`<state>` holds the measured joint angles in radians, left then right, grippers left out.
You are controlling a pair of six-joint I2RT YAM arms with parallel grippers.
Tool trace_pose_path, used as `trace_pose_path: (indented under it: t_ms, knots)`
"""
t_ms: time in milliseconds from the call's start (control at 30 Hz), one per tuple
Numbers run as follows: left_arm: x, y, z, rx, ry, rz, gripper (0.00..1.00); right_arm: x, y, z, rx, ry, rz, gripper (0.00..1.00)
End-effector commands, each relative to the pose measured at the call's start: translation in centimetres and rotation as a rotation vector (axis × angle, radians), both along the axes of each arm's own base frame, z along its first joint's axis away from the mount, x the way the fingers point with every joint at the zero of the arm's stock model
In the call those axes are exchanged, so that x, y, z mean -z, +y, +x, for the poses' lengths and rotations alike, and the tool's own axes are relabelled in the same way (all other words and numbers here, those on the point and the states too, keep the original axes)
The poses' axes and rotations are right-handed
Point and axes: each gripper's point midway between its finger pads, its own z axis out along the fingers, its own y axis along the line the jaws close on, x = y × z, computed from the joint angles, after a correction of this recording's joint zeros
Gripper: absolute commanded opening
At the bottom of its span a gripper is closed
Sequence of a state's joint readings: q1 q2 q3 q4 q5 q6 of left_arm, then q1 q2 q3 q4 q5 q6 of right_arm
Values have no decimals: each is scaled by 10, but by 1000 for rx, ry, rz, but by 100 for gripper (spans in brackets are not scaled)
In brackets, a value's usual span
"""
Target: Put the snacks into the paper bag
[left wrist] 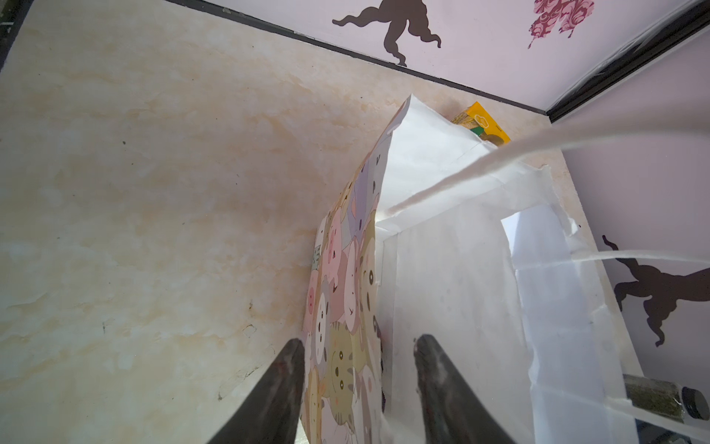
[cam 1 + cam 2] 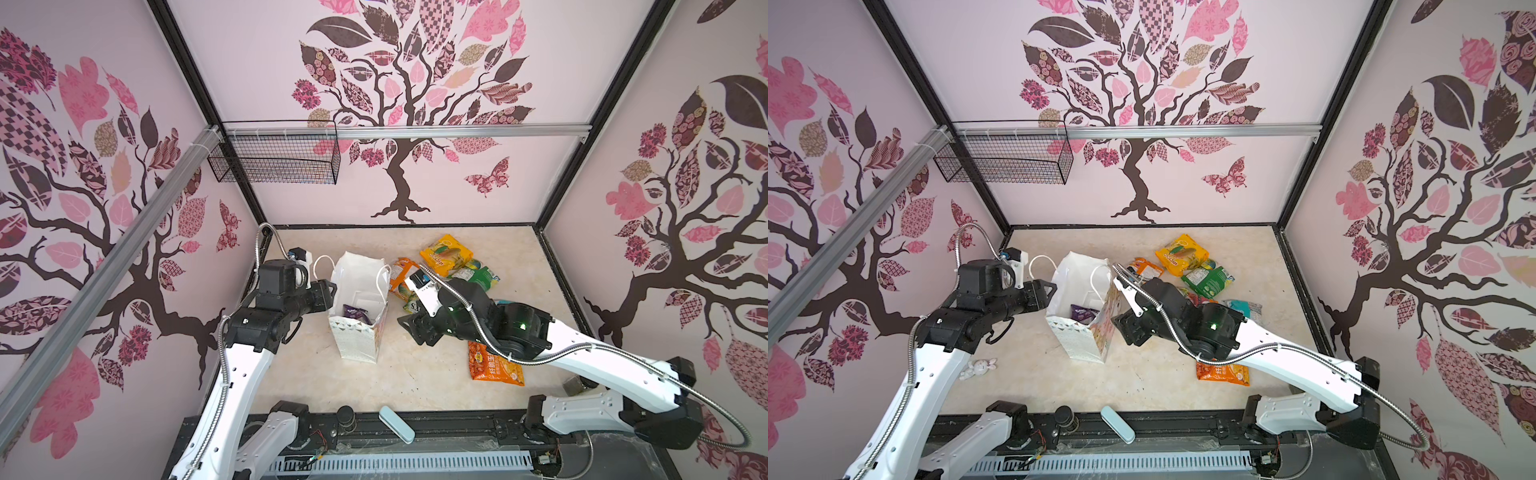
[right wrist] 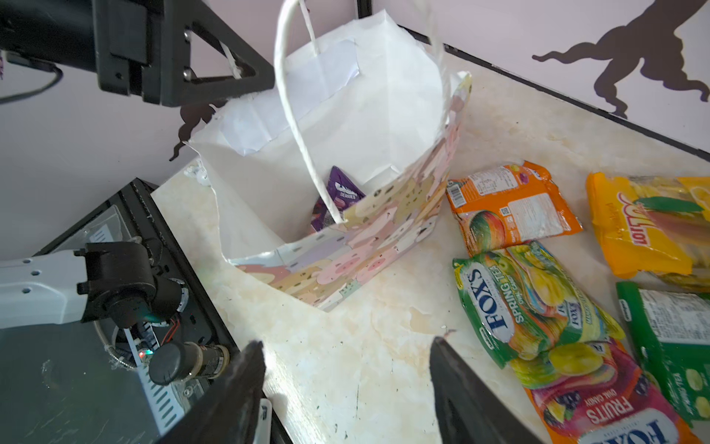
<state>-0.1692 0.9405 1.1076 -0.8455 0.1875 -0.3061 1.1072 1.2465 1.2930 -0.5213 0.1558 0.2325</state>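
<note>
The paper bag [image 2: 355, 340] stands open on the desk [image 2: 415, 374] with a purple packet [image 3: 340, 192] inside, the left jaws parted astride its side wall, the right jaws wide and empty just beside it, the other snacks [image 3: 530, 303] lying nearby.

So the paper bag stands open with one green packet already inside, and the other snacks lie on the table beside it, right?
Not quite: it is a purple packet inside the paper bag, not a green one; the right wrist view shows it. The bag does stand open, and the other snacks lie on the table beside it.
</note>
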Motion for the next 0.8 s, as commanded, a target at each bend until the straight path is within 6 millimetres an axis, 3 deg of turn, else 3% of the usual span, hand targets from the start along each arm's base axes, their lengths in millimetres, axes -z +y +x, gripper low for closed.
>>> trace_pose_path:
  t_ms: [0,100,167,300,500,633,667,767]
  knots:
    - [-13,1,-1,8,-47,14,46,-13,23,11,14,-33,76,71]
    - [-9,1,-1,10,-42,14,42,-13,33,21,40,-38,65,71]
    - [-8,0,-2,13,-44,12,34,-13,39,29,56,-50,49,71]
    - [-7,0,-3,14,-52,11,32,-10,39,51,129,-99,-22,64]
    - [-2,-1,-4,35,-41,18,28,-16,45,71,135,-127,-34,35]
    - [-1,-2,-5,38,-40,20,24,-18,57,77,105,-155,-59,4]
    - [-1,-2,-5,38,-43,20,20,-19,59,78,98,-163,-66,0]
    - [-3,1,-7,28,-49,28,17,-16,68,81,57,-192,-96,0]
